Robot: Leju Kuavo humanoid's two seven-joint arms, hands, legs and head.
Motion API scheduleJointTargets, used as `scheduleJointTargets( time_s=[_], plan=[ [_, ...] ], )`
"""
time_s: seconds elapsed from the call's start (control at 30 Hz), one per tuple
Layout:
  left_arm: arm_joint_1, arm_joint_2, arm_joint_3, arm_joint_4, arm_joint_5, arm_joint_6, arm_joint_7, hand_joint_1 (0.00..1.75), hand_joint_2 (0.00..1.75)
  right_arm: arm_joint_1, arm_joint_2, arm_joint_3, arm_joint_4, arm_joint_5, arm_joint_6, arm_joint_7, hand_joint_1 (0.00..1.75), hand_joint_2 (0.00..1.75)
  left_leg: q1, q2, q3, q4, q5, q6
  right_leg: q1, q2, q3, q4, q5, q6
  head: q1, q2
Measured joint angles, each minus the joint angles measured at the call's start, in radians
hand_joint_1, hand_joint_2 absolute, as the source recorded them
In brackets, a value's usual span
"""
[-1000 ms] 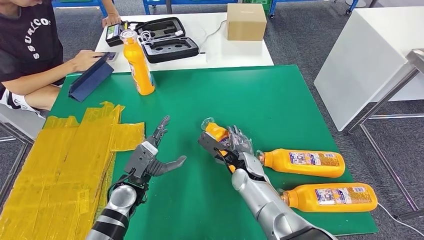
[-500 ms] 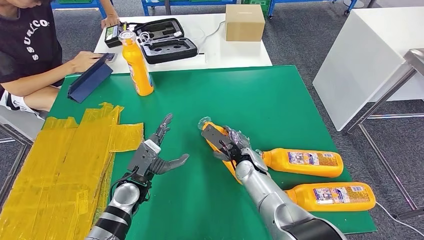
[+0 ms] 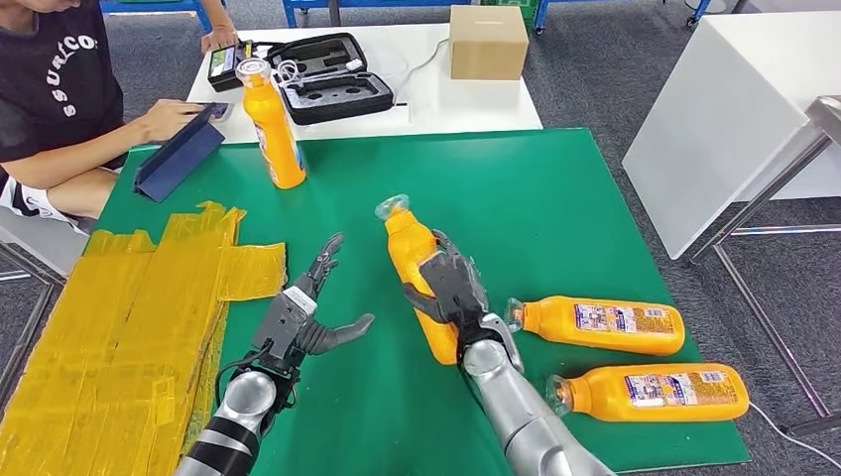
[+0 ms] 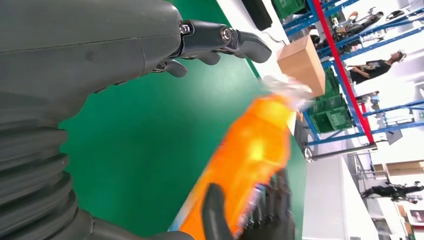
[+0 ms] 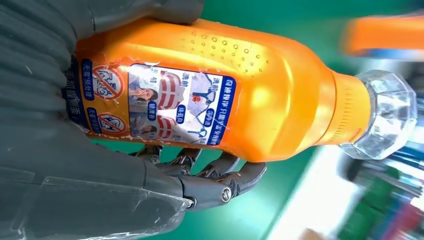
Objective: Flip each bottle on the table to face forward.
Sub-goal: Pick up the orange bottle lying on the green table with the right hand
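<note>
We see a glossy orange plastic bottle (image 5: 240,95) with a clear faceted cap (image 5: 385,115) and a printed paper-like label (image 5: 170,105) wrinkled at its edges; small raised dots stud its shoulder. The right hand (image 3: 451,293) gripping it looks like matt dark plastic, with metal pins at the fingers (image 5: 220,187). The table (image 3: 555,198) wears a matt green covering, smooth, and shiny, creased yellow tape (image 3: 119,317) patches its left edge. The arms (image 3: 506,397) gleam like brushed silver metal.
</note>
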Motion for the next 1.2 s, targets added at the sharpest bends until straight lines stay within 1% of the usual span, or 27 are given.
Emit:
scheduleJointTargets(
  time_s=[0.03,0.1,0.17,0.23,0.3,0.47,0.57,0.77,0.9,1.2],
  plan=[
    [0.002,0.002,0.0,-0.003,0.005,-0.004,-0.004,0.0,1.75,0.029,0.005,0.002,-0.04,-0.034,0.002,-0.043,1.75,1.75,0.0,-0.001,-0.002,0.0,0.0,0.0,0.0,-0.001,-0.001,0.0,0.0,0.0,0.0,0.0],
    [0.007,0.006,-0.001,-0.009,0.009,-0.008,-0.011,0.0,1.75,0.085,0.013,0.015,-0.126,-0.082,-0.001,-0.099,1.75,1.75,0.0,-0.002,-0.005,0.0,0.0,0.0,0.0,-0.002,-0.004,0.0,0.0,0.0,0.0,0.0],
    [0.009,0.011,-0.004,-0.016,0.007,-0.014,-0.012,0.0,1.75,0.132,0.019,0.037,-0.211,-0.12,-0.007,-0.14,1.75,1.75,0.0,-0.002,-0.008,0.0,0.0,0.0,0.0,-0.002,-0.008,0.0,0.0,0.0,0.0,0.0],
    [0.003,0.016,-0.009,-0.019,0.019,-0.049,0.005,0.0,1.75,0.166,0.021,0.062,-0.279,-0.148,-0.006,-0.169,1.75,1.75,0.0,-0.002,-0.01,0.0,0.0,0.0,0.0,-0.003,-0.01,0.0,0.0,0.0,0.0,0.0],
    [-0.007,0.022,-0.016,-0.018,0.055,-0.115,0.03,0.0,1.75,0.187,0.022,0.086,-0.329,-0.162,-0.002,-0.189,1.75,1.75,0.0,-0.002,-0.011,0.0,0.0,0.0,0.0,-0.003,-0.011,0.0,0.0,0.0,0.0,0.0],
    [-0.056,0.057,-0.028,0.012,0.244,-0.356,0.045,0.0,1.75,0.204,0.024,0.134,-0.364,-0.165,0.003,-0.246,1.75,1.75,0.0,-0.002,-0.012,0.0,0.0,0.0,0.0,-0.003,-0.012,0.0,0.0,0.0,0.0,0.0],
    [-0.091,0.081,-0.04,0.026,0.333,-0.434,0.05,0.0,1.75,0.207,0.025,0.164,-0.359,-0.148,-0.014,-0.273,1.75,1.75,0.0,-0.002,-0.012,0.0,0.0,0.0,0.0,-0.003,-0.012,0.0,0.0,0.0,0.0,0.0],
    [-0.131,0.111,-0.069,0.035,0.454,-0.492,0.075,0.0,1.75,0.208,0.027,0.215,-0.333,-0.079,-0.078,-0.293,1.75,1.75,0.0,-0.002,-0.013,0.0,0.0,0.0,0.0,-0.003,-0.012,0.001,0.0,0.0,0.0,0.0],
    [-0.156,0.131,-0.094,0.035,0.538,-0.497,0.088,0.0,1.75,0.205,0.035,0.258,-0.297,-0.029,-0.132,-0.302,1.75,1.75,0.0,-0.002,-0.013,0.0,0.0,0.0,0.0,-0.003,-0.013,0.001,0.0,0.0,0.0,0.0],
    [-0.169,0.165,-0.126,0.035,0.571,-0.486,0.09,0.0,1.75,0.189,0.045,0.299,-0.241,-0.01,-0.17,-0.304,1.75,1.75,0.0,-0.002,-0.013,0.0,0.0,0.0,0.0,-0.003,-0.013,0.001,0.0,0.0,0.0,0.0]
  ],
)
